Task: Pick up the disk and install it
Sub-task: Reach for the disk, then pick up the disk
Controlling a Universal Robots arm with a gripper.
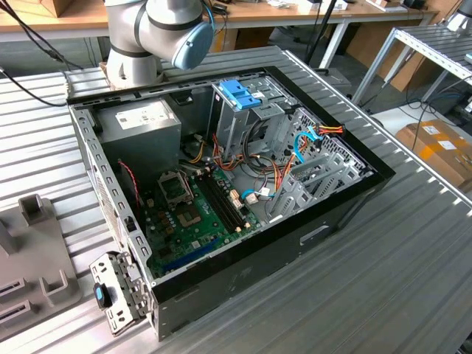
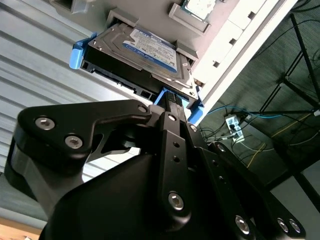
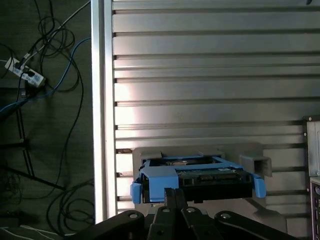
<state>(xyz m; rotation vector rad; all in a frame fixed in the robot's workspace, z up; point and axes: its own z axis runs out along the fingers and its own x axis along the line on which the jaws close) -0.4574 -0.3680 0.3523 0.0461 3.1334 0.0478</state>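
- While the exterior view takes in the open computer case [image 1: 243, 269] on the ribbed metal counter [image 1: 413, 243], both wrist views look past the pincer [image 3: 172, 192] at the disk [image 3: 200, 175].
- In the exterior view, the base of the arm [image 1: 158, 29] stands behind the case. Inside the case are a motherboard [image 1: 192, 214], a grey power supply [image 1: 140, 122] and a tall metal cage with a blue plastic top [image 1: 240, 94].
- A grey moulded fixture [image 1: 33, 251] lies on the counter at the exterior view's left, apart from the case.
- In the first wrist view, the disk is seen end-on, resting in a grey holder [image 3: 252, 162] on the counter's ribs [image 3: 200, 60]. Its light-blue carrier rail [image 3: 135, 192] wraps both corners, and the blue end tab [image 3: 160, 177] faces the camera.
- The second wrist view adds the disk's flat face [image 2: 145, 50] with its label. It also shows the holder's grey blocks [image 2: 182, 50] hugging the far edge.
- The pincer [image 2: 170, 100] reaches right up to the blue tab [image 2: 195, 112] in both wrist views. It is together, but whether it is clamped on the tab cannot be told.
- Beyond the counter's edge, the first wrist view shows loose cables [image 3: 55, 75] and a power strip [image 3: 22, 72] on the floor. The second wrist view catches the same strip [image 2: 232, 125].
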